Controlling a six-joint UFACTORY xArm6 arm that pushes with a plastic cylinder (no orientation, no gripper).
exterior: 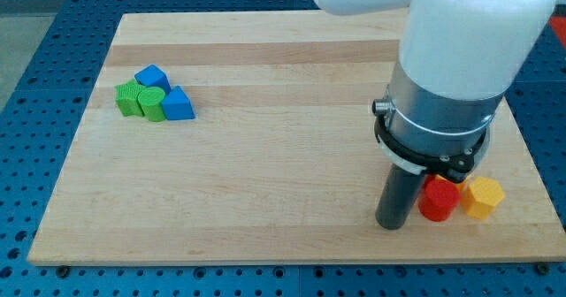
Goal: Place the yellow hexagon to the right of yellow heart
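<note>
The yellow hexagon (484, 197) lies near the board's lower right corner, touching a red block (438, 199) on its left. My tip (391, 225) rests on the board just left of the red block, close to it or touching. The rod rises into the white and grey arm (442, 85) above. Part of another yellow block, likely the heart, shows behind the red block; the arm hides part of the board at the right.
A cluster of two green blocks (140, 100) and two blue blocks (166, 94) sits at the board's upper left. The wooden board (265, 173) lies on a blue perforated table. The board's bottom and right edges are close to the yellow hexagon.
</note>
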